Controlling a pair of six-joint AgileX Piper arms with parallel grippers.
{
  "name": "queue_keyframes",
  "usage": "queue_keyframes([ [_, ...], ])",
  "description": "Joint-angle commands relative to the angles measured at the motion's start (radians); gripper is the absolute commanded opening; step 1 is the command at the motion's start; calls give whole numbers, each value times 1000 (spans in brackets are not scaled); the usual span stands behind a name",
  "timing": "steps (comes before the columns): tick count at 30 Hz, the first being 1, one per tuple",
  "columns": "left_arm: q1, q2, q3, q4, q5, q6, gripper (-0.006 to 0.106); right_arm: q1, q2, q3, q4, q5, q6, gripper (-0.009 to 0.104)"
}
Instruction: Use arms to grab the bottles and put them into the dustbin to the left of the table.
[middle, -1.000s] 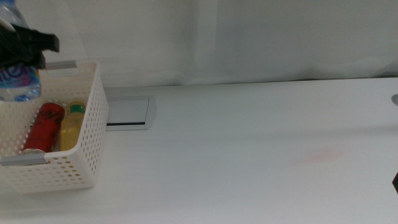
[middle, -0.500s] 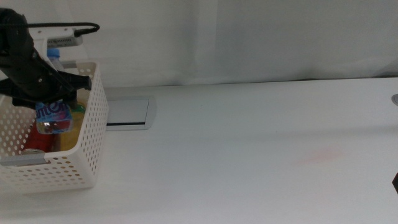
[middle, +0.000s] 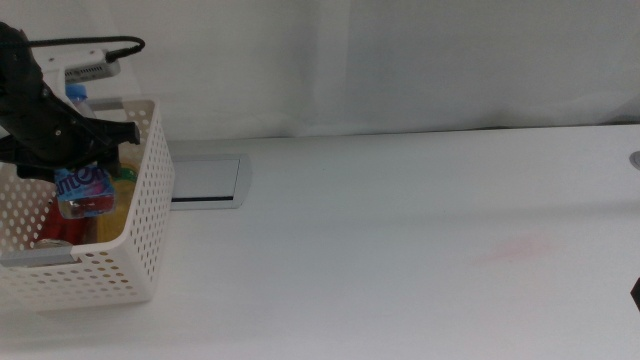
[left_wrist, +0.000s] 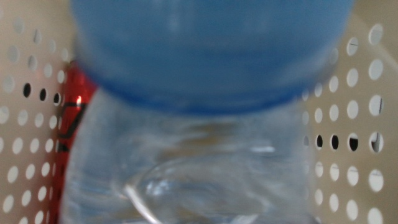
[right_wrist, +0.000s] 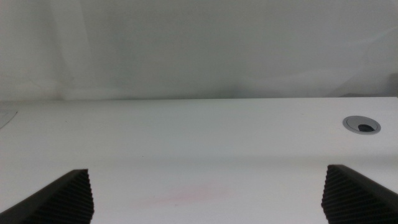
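— Black, that left pincer: where does it sit?
— Over the white dustbin at the desk's left end, reaching down inside the rim. It is clamped on the clear water bottle, which hangs within the dustbin walls with its blue and pink label facing the middle camera.
— And from the wrist?
— The water bottle fills nearly the whole left wrist view, blurred, its blue band broad across the frame and the clear ribbed body beyond. The pincer's own tips are hidden by it there.
— What else lies in the dustbin?
— A red can shows beside the held bottle, partly covered by it; the wrist view catches a strip of the same can against the perforated wall. The yellow-drink bottle lies just beside the water bottle, on the side nearer the desk's middle.
— The other arm?
— The right pincer waits high over the desk's right end, jaws spread wide apart with nothing between them, facing open white desk.
— Anything else on the desk?
— A grey inset panel just beside the dustbin, a faint pink smear, and a round grey grommet near the far right edge.
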Motion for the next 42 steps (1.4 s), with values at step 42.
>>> queue_keyframes([
  [42, -2, -1408, 376, -167, -123, 264, 84, -5, -4, 5, -12, -12, -3, 103],
])
